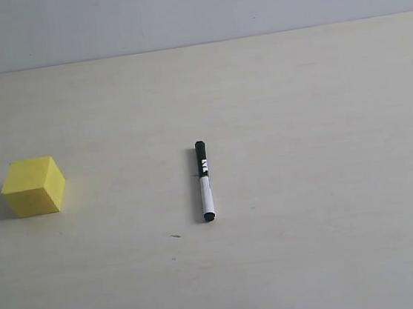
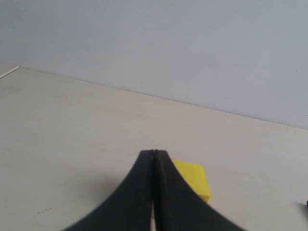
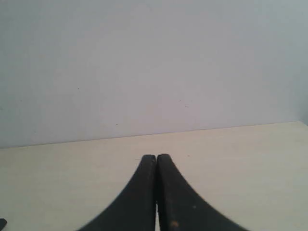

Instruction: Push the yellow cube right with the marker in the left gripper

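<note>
Stillness on the pale cream counter (image 1: 322, 186), and we get a clean look at both pieces. Over on the left of the exterior view sits the bright yellow matte foam-like cube (image 1: 35, 187), flat on the counter with one vertical edge turned towards us and a soft shadow on its left side. Well apart from it, near the middle of the view, lies the slim marker with a black lettered cap and a white barrel (image 1: 204, 181). It rests flat on the counter, running away from us, cap end farther off and black end tip nearer. Nothing is touching it. We also spot a couple of tiny dark specks (image 1: 175, 236) on the counter just short of that tip.

Now to the left wrist view: we see the black two-fingered left pincer (image 2: 154, 154) closed right up, its fingers pressed together at the tips with nothing between them. The yellow cube peeks out from behind one finger, sitting on the counter just beyond the tips. A dark sliver shows at the frame's edge, and we cannot tell what it is.

Over to the right wrist view: the black right pincer (image 3: 156, 158) is also pressed closed and holds nothing, facing across the counter towards a pale grey wall (image 3: 144, 72).
</note>
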Tool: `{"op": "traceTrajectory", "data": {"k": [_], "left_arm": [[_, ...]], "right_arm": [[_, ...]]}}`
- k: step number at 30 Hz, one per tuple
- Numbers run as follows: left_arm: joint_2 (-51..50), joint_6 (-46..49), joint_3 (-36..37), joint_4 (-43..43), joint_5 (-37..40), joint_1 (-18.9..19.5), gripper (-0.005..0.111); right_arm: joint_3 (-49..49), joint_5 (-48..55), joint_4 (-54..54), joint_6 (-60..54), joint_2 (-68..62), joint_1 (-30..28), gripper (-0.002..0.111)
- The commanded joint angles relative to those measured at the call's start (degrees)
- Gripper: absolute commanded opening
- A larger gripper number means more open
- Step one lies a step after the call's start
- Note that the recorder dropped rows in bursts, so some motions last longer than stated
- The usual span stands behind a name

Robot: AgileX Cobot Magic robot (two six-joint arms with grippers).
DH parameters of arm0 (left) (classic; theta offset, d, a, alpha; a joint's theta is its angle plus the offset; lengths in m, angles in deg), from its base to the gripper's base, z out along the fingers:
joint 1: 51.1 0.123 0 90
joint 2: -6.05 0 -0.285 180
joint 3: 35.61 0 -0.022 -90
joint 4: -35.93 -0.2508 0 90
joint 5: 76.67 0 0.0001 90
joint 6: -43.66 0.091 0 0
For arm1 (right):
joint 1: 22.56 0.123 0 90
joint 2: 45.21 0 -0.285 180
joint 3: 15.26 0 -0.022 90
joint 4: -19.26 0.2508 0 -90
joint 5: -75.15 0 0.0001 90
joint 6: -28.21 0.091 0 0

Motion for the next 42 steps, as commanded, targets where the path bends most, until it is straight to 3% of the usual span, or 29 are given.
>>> {"op": "traceTrajectory", "data": {"k": [1, 7, 14, 15, 17, 24, 27, 36, 40, 42], "left_arm": [[0.3, 0.1, -0.1, -0.2, -0.1, -0.4, 0.000], [0.3, 6.4, -0.1, -1.0, -0.9, -0.3, 0.000], [0.3, 5.4, -0.1, -0.4, -1.8, -0.3, 0.000], [0.3, -3.5, -0.1, 5.3, -4.3, -0.3, 0.000], [0.3, -9.3, -0.1, 8.5, -6.5, -0.3, 0.000], [0.3, -9.0, -0.1, 8.5, -28.8, -0.3, 0.000], [0.3, -9.0, -0.1, 8.5, -32.2, -0.3, 0.000], [-0.2, -13.9, -0.1, 8.5, -31.4, -0.3, 0.000], [-6.5, -21.5, -7.8, -3.6, -19.3, -0.3, 0.000], [-11.5, -26.5, -12.2, -10.8, -18.4, -0.3, 0.001]], "right_arm": [[0.2, -0.1, 0.0, 0.0, 0.4, -0.4, 0.000], [0.2, -0.1, 0.0, 0.0, 0.4, -0.4, 0.000], [0.2, -0.1, 0.0, 0.0, 0.4, -0.4, 0.000], [0.2, -0.1, 0.0, 0.0, 0.4, -0.4, 0.000], [0.2, -0.1, 0.0, 0.0, 0.4, -0.4, 0.000], [0.2, -0.1, 0.0, 0.0, 0.4, -0.4, 0.000], [0.2, -0.1, 0.0, 0.0, 0.4, -0.4, 0.000], [0.2, -0.1, 0.0, 0.0, 0.4, -0.4, 0.000], [0.2, -0.1, 0.0, 0.0, 0.4, -0.4, 0.000], [0.2, -0.1, 0.0, 0.0, 0.4, -0.4, 0.000]]}}
